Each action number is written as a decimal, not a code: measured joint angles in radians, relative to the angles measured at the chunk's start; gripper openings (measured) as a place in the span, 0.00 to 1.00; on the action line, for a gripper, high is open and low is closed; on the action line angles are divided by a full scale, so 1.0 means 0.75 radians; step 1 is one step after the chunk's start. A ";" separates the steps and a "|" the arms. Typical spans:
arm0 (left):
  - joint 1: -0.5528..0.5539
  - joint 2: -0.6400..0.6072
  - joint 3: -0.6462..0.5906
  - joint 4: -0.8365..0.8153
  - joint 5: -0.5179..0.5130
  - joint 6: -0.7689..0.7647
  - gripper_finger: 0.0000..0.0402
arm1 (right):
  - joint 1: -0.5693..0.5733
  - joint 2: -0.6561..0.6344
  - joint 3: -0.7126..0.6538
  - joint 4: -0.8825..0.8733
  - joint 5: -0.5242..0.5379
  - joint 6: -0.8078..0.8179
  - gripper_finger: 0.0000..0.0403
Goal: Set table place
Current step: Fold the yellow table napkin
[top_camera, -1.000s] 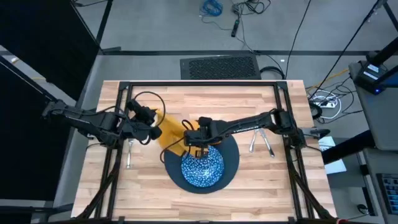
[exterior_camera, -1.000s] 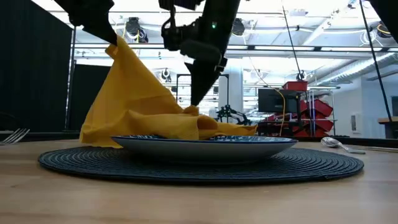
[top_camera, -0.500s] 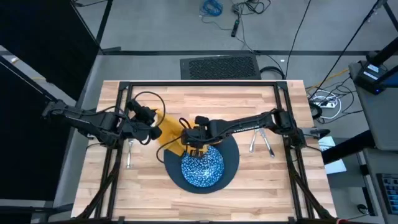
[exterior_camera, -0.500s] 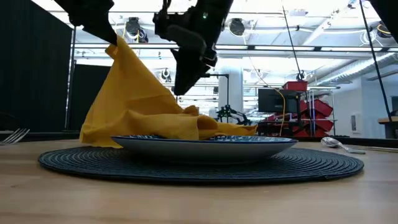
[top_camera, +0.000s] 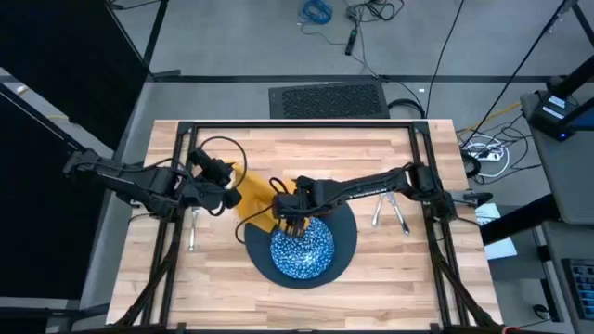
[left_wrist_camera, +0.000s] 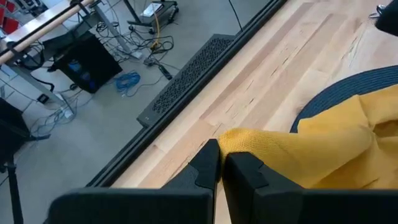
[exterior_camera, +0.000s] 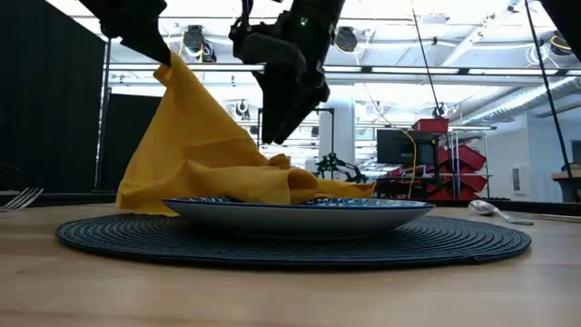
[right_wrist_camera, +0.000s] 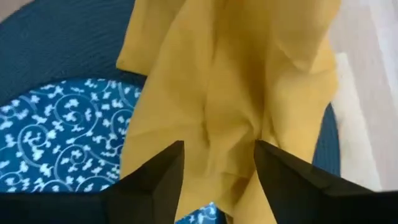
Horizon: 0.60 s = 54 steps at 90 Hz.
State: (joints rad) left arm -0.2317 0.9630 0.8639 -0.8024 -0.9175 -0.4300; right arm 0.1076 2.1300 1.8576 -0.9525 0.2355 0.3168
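One napkin (right_wrist_camera: 230,93) under right gripper (right_wrist_camera: 217,165)

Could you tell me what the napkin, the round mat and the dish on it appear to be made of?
Napkin: soft woven cloth, matte mustard; it creases and drapes in folds.
Mat: probably woven or braided fibre, dark blue-grey; concentric ribs show along its edge.
Dish: likely glazed ceramic, with a blue-and-white scroll pattern and a rigid thin rim, though the material is uncertain.
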 joint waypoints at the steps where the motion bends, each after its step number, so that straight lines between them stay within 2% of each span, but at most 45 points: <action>1: 0.000 0.000 0.000 0.000 0.000 0.000 0.00 | 0.000 0.000 0.000 0.000 0.000 0.001 0.45; 30: 0.000 0.000 0.000 0.000 0.001 -0.002 0.00 | -0.002 0.001 -0.109 0.061 -0.005 0.001 0.43; 54: 0.000 0.000 0.000 0.000 0.001 -0.002 0.00 | -0.006 0.001 -0.117 0.083 0.002 -0.047 0.41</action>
State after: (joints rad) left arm -0.2315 0.9630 0.8639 -0.8024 -0.9165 -0.4316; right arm 0.1031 2.1304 1.7699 -0.8902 0.2370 0.2815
